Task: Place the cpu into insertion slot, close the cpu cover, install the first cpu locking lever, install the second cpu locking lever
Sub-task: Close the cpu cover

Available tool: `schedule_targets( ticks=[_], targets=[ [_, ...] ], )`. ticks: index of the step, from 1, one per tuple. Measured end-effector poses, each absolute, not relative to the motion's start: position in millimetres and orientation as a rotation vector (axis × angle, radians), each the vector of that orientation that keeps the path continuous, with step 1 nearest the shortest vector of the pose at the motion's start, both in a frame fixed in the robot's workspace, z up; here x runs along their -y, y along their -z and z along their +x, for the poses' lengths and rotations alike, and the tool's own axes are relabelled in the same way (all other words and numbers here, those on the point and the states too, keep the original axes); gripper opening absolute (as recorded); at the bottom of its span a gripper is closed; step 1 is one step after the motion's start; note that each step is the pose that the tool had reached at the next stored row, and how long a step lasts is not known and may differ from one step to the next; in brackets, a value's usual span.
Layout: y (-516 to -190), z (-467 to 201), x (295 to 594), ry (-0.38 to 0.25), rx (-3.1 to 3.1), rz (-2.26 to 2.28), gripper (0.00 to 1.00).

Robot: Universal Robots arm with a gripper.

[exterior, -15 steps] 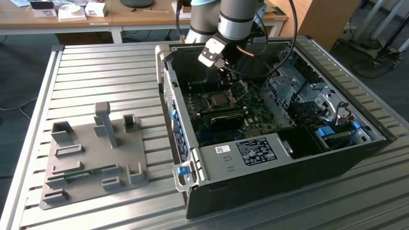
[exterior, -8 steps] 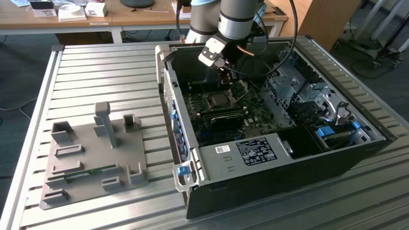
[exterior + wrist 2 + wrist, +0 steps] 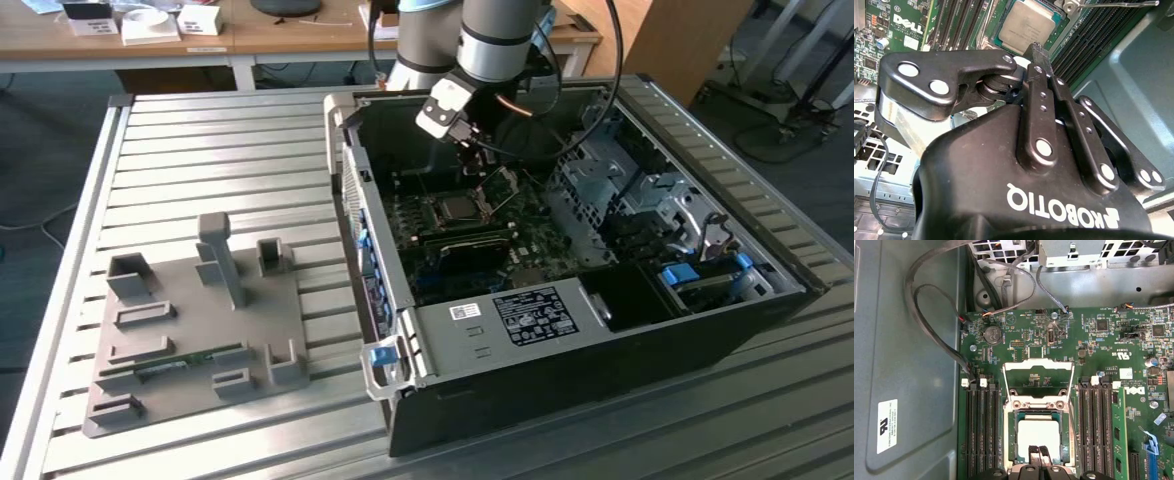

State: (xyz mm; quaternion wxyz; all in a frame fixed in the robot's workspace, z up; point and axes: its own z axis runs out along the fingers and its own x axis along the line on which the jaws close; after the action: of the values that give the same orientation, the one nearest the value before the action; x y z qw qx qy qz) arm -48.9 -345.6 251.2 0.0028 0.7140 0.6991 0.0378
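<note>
one cpu (image 3: 1039,432) seated flat, cpu cover (image 3: 1039,363) standing open, jaws pressed together, empty, near the cpu

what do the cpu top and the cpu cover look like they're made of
The cpu top looks like metal with a matte, silvery-grey finish: it is evenly pale with a soft, dull sheen. The cpu cover seems to be thin, bright sheet metal, going by its shiny, narrow, stamped-looking frame bars. This is judged by look alone.
</note>
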Motion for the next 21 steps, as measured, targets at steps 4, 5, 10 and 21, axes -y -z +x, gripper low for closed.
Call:
schedule_targets(
  ticks=[4,5,10,21],
  targets=[
    [-251.2,-48.1,345.6,-0.119,-2.192,2.239,0.11],
    [-251.3,-47.8,345.7,-0.118,-2.193,2.239,0.11],
    [-251.2,-45.0,345.7,-0.119,-2.192,2.239,0.11],
    [-251.3,-43.4,345.7,-0.118,-2.192,2.239,0.11]
  ],
)
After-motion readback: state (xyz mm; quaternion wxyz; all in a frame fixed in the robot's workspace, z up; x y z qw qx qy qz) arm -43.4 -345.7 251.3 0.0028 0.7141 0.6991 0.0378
